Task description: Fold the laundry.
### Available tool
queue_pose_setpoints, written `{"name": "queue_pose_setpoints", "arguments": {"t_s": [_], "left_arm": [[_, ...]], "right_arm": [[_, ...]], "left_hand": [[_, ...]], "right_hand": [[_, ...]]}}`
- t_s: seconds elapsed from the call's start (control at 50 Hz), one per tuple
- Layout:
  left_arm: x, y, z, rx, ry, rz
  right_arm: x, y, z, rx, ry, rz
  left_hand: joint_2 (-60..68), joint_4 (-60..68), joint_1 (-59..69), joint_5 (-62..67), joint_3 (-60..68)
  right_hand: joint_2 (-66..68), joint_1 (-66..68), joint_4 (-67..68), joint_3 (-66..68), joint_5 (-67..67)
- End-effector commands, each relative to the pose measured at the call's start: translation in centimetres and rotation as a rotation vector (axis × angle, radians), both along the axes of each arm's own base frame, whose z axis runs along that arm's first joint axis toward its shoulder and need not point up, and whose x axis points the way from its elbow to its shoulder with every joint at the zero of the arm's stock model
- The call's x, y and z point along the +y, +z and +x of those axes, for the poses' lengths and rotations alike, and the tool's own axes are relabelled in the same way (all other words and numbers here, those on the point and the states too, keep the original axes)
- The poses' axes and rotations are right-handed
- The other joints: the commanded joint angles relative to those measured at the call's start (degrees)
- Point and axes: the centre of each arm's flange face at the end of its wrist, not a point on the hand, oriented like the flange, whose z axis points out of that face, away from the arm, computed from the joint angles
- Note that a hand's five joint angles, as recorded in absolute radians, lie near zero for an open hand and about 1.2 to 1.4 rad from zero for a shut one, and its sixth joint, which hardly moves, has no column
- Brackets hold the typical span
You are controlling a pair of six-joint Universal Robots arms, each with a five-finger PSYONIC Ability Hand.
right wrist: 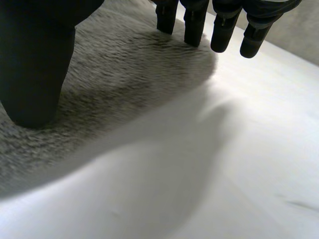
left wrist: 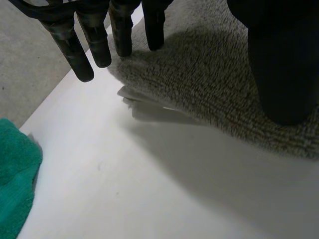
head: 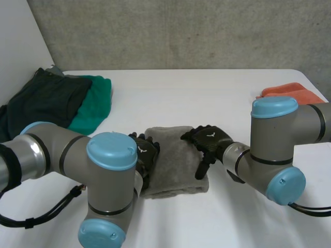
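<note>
Grey towel (head: 175, 161) lies mid-way across the white table (head: 217, 93), its long axis running away from the robot. The left hand (head: 145, 155) rests at its left edge and the right hand (head: 209, 142) at its right, equally near, fingers straight, gripping nothing.

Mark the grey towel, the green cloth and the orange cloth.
grey towel (head: 175, 165), head view, middle of its top face.
green cloth (head: 95, 106), head view, middle of its visible part.
orange cloth (head: 292, 94), head view, its middle.

head looks down; wrist views close, sharing towel (head: 173, 160)
</note>
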Motion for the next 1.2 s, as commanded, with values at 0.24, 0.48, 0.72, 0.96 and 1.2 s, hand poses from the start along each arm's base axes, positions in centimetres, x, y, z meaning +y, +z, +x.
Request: {"name": "queue_pose_setpoints", "arguments": {"t_s": [0.24, 0.48, 0.72, 0.96, 1.2], "left_arm": [[1.0, 9.7, -0.2, 0.223, -0.105, -0.177], [0.3, 9.5, 1.6, 0.31, -0.184, -0.077], [0.7, 9.2, 1.5, 0.355, -0.179, -0.034], [0.8, 9.4, 1.4, 0.359, -0.185, -0.04], [1.2, 10.5, 1.2, 0.378, -0.214, -0.064]], "right_arm": [[6.3, 3.8, 0.4, 0.053, 0.091, -0.287], [10.3, -1.3, 0.9, 0.039, 0.171, -0.332], [8.7, -2.8, 2.0, 0.073, 0.19, -0.407], [7.9, -3.3, 2.8, 0.067, 0.193, -0.44], [6.3, -2.5, 3.4, 0.043, 0.172, -0.476]], "left_hand": [[-2.12, -2.55, -2.11, -2.82, -2.0], [-1.78, -2.21, -1.78, -2.48, -1.66], [-1.61, -2.04, -1.61, -2.31, -1.49], [-1.44, -1.87, -1.44, -2.15, -1.32], [-1.44, -1.87, -1.44, -2.15, -1.32]], "right_hand": [[-1.22, -2.12, -1.01, -0.95, -1.7], [0.3, -0.61, 0.5, 0.56, -0.19], [7.86, 6.95, 8.06, 8.12, 7.37], [16.11, 15.21, 16.32, 16.38, 15.62], [36.46, 35.55, 36.66, 36.72, 35.97]]}}
